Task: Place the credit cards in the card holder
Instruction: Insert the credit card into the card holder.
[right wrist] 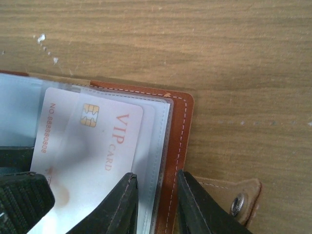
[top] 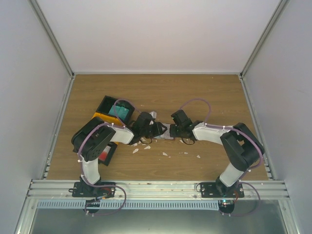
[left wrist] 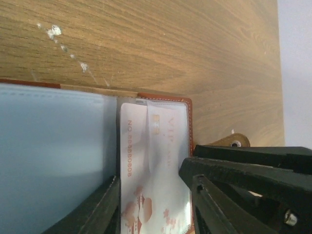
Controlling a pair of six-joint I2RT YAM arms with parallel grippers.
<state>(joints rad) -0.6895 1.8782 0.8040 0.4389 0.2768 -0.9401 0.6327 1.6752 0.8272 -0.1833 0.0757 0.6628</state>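
Jaws pinch holder (right wrist: 178, 127); card (right wrist: 100, 158) apparently inside

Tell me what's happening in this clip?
Both arms meet mid-table over the open card holder. The right claw clamps the holder's brown cover and clear sleeves at one edge, steadying it. The left claw is opening over a white VIP card, with the card lying among the sleeves; whether it is fully pocketed is unclear. Teal cards sit in the tray.
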